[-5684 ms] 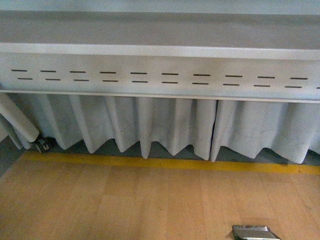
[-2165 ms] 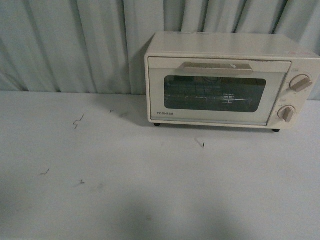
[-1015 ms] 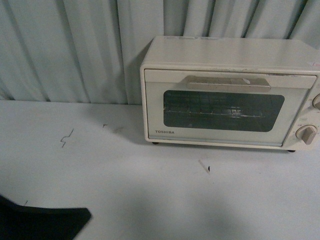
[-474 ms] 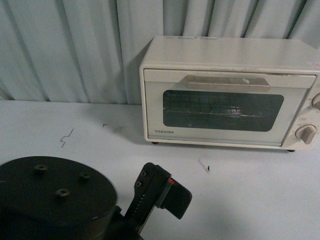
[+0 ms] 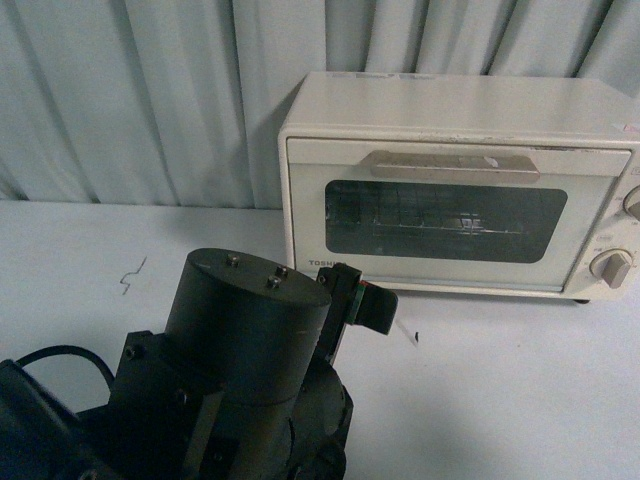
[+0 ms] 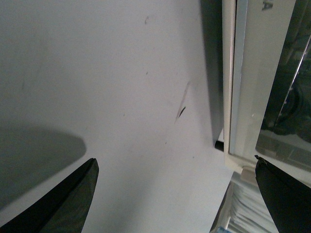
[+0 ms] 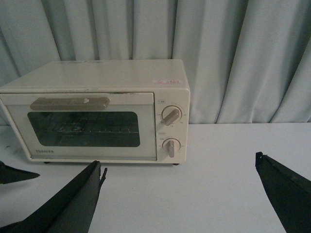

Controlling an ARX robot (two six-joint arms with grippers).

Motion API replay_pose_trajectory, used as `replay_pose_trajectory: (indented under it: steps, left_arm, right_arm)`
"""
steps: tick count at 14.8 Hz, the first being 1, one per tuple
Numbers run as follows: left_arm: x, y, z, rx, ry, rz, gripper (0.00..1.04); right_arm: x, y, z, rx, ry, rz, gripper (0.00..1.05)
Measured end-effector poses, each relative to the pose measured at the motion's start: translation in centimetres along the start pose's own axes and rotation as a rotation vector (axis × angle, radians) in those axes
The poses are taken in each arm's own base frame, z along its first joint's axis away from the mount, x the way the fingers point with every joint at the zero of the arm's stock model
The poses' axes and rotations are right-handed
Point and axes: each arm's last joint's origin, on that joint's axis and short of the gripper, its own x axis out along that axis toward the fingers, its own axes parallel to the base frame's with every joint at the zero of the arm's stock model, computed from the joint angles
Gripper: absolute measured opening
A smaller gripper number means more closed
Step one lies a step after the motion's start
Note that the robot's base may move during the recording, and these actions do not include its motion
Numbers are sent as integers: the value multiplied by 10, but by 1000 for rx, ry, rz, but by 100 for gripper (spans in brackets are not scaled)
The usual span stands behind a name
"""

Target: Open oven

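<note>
The cream-white oven [image 5: 455,185] stands at the back right of the table, against the curtain. Its glass door is shut, and the bar handle [image 5: 455,165] runs along the door's top. My left arm [image 5: 240,380] fills the lower left of the front view, one finger [image 5: 372,305] reaching just short of the oven's lower left corner. In the left wrist view my left gripper [image 6: 177,194] is open over bare table, beside the oven's lower front edge [image 6: 238,97]. In the right wrist view my right gripper [image 7: 177,194] is open and well short of the oven [image 7: 97,111], facing its two knobs [image 7: 171,116].
A pale pleated curtain [image 5: 130,100] hangs behind the white table [image 5: 520,400]. Small dark marks [image 5: 132,275] dot the tabletop. A black cable [image 5: 60,355] loops beside the left arm.
The front view swung from the floor up to the table and oven. In the last second the left arm rose from the lower left and reached toward the oven's lower left corner.
</note>
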Motion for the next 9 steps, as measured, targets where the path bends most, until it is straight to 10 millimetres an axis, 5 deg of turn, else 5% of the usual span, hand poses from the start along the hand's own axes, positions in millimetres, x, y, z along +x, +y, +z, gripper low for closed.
replay_pose_trajectory:
  steps: [5, 9]
  left_arm:
    - [20, -23, 22, -86, -63, -83, 98]
    - [24, -16, 19, -115, -63, -73, 98]
  right_arm:
    - [0, 0, 0, 0, 0, 0, 98]
    - [0, 0, 0, 0, 0, 0, 98]
